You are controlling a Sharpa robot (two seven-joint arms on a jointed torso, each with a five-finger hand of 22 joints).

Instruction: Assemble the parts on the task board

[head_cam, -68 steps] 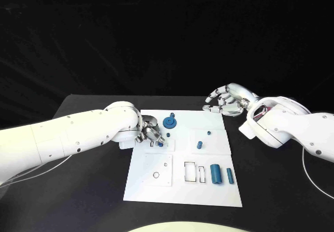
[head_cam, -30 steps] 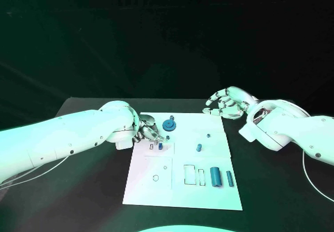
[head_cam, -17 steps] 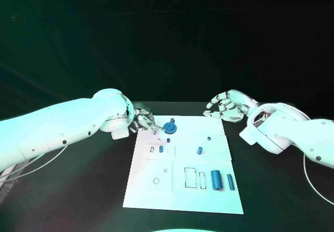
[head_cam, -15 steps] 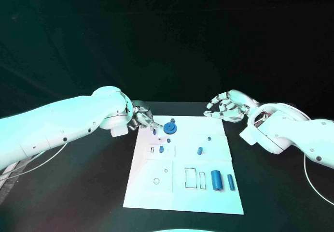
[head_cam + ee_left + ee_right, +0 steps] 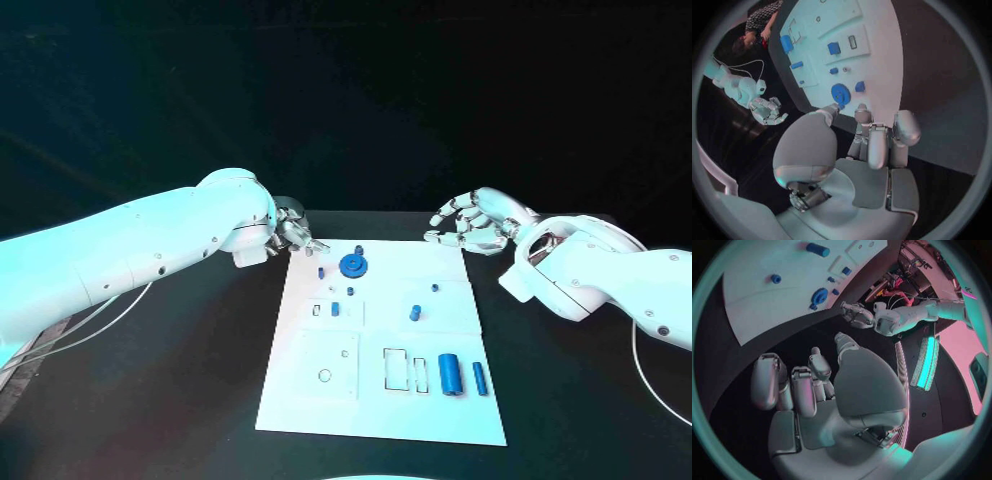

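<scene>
**Both hands empty at the far corners of the board**

The white task board [image 5: 387, 400] lies in the middle of the black table [image 5: 173, 400]. The left hand [image 5: 294, 232] hangs at the board's far-left corner, fingers loosely curled and apart, holding nothing. The right hand [image 5: 472, 225] hovers just past the far-right corner, fingers bent and spread, also empty.

At the far end of the board a blue round gear-like part [image 5: 353, 265] lies flat, with a small blue peg [image 5: 320, 272] just to its left. Nearer, a small blue block [image 5: 335, 309] stands by a slot on the left side, and a short blue piece [image 5: 415, 313] stands right of centre. In the near-right area a thick blue cylinder [image 5: 450, 373] and a thinner blue rod [image 5: 479, 378] lie side by side.
</scene>
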